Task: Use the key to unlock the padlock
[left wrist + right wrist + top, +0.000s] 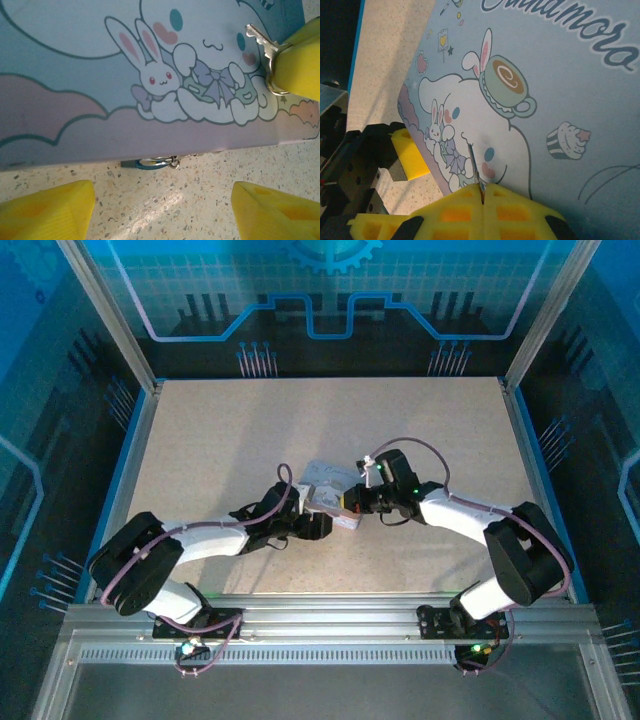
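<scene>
The left tool stands wide and holds nothing, its yellow pads flanking bare speckled counter. Just beyond, nearer this arm, the padlock sits at the side edge of the tin box. Farther off, over the lid, the right tool pinches the key, whose blade lies along the lid and is not aimed at the lock.

Pastel blue-and-pink cartoon-print tin, silver key

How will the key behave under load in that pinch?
The key looks like thin rigid metal, so it probably won't flex. The right gripper pinches only its head, blade sticking out, so side load may pivot it. Tiny, so likely very light.
</scene>
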Robot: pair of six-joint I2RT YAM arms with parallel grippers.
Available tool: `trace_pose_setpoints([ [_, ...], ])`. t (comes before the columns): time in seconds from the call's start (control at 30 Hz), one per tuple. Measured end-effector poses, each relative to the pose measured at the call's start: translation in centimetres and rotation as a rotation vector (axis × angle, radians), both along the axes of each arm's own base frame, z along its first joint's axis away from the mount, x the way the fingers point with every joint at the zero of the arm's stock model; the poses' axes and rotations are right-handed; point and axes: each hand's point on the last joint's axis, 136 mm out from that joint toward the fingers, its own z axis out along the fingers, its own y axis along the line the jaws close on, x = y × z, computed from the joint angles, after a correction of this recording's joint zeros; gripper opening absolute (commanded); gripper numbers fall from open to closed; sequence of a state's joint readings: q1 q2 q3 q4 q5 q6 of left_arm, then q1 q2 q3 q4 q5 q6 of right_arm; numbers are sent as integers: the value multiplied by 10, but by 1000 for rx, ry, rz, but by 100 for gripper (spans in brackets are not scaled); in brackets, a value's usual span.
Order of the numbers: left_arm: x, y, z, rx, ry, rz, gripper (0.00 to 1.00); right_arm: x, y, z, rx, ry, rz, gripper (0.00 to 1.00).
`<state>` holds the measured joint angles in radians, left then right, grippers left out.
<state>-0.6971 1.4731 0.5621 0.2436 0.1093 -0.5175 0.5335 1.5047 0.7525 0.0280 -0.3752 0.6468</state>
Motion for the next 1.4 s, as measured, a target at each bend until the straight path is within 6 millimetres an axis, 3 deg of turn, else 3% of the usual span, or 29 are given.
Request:
trace_pose_setpoints([
  [1.03, 5, -13, -18, -17, -7, -10, 57, -1, 11, 2, 86, -17, -16, 4],
  [1.4, 2, -21, -14, -57, 16, 15, 50, -1, 11, 2, 86, -17, -15, 4],
])
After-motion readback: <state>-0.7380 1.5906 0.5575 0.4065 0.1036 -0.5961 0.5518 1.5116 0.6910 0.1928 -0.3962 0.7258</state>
